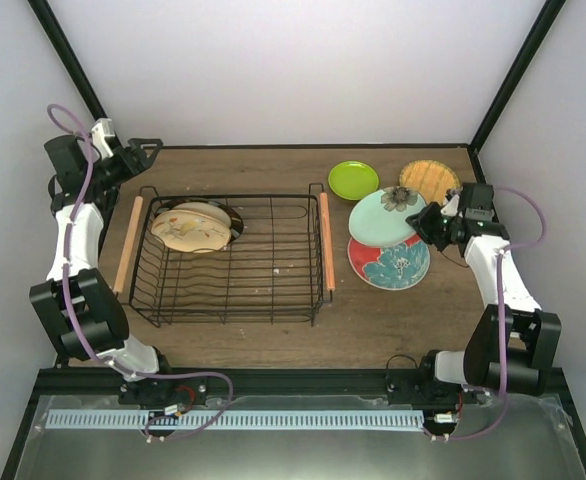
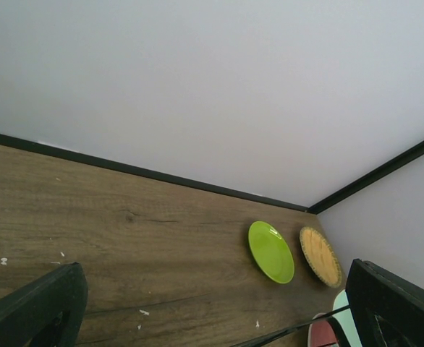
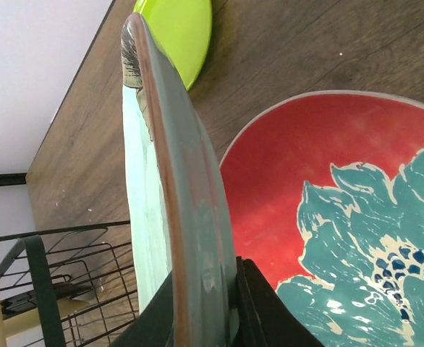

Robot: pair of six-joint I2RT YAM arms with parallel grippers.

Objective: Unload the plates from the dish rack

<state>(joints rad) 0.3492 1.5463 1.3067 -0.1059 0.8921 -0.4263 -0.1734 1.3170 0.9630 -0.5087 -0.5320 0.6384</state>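
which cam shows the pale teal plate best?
Top external: the whole face of the pale teal plate shows, partly covering the red plate, right gripper at its edge. Right wrist shows it only edge-on, clamped in the jaws. Left wrist catches a sliver at the bottom right.

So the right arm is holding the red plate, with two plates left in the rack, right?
No: the right gripper holds the pale teal plate, as the right wrist view shows; the red plate lies on the table. The rack does hold two plates.
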